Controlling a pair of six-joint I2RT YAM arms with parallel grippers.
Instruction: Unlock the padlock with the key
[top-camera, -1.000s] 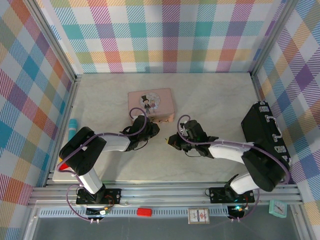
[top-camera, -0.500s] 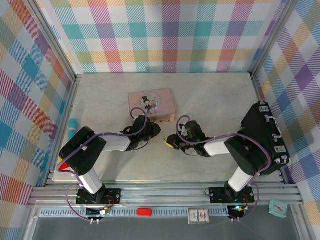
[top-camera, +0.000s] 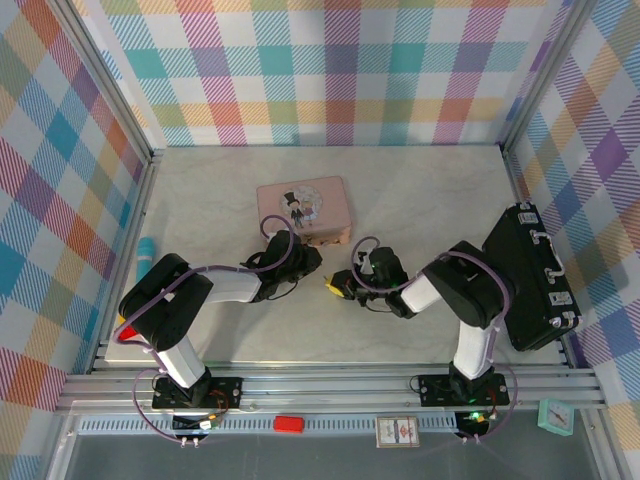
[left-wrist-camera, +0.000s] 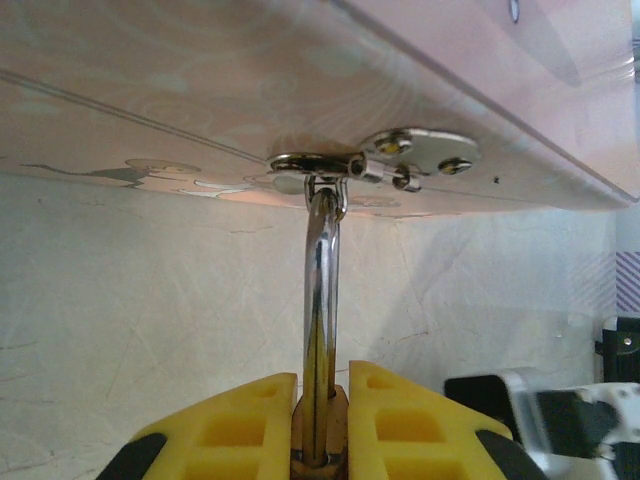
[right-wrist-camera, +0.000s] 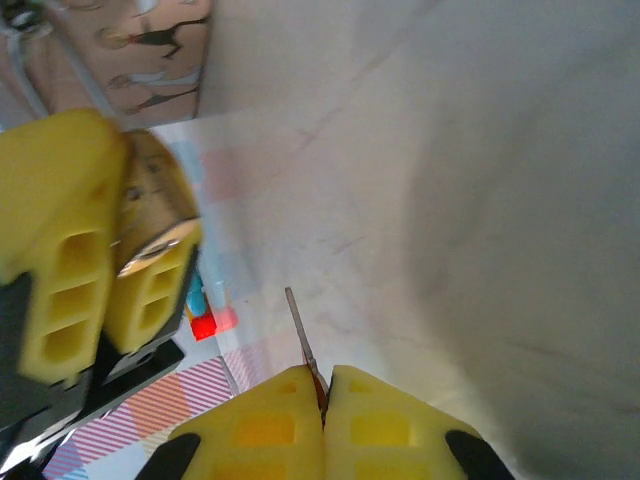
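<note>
At the far left of the table (top-camera: 420, 190) lies a teal-capped cylinder (top-camera: 145, 255), well apart from the rest. The left gripper (left-wrist-camera: 320, 400) is near the front wall of the pink tin (top-camera: 303, 205). Its yellow ribbed plastic fingers (left-wrist-camera: 230, 425) stand narrow and clamp the padlock (right-wrist-camera: 155, 212), whose brass body sits between them. The padlock's long axis runs straight out of the gripper toward the tin. The thin, shiny silver shackle (left-wrist-camera: 320, 270) points at the tin's wall, and its top end meets the silver latch (left-wrist-camera: 400, 155) there. The tin is a flat rectangular box with a smooth pink surface and a printed picture on the lid.

To the right, just beside the left gripper but apart from it, is the right gripper (right-wrist-camera: 323, 378). Its yellow fingers are pressed together on the key (right-wrist-camera: 300, 335). The key is a thin dark metal strip. It sticks out from the fingertips along the gripper's axis with a slight tilt, and its free tip points in the direction of the padlock without touching it.

At the far right edge rests a black rectangular case (top-camera: 530, 270) with small metal clasps.
</note>
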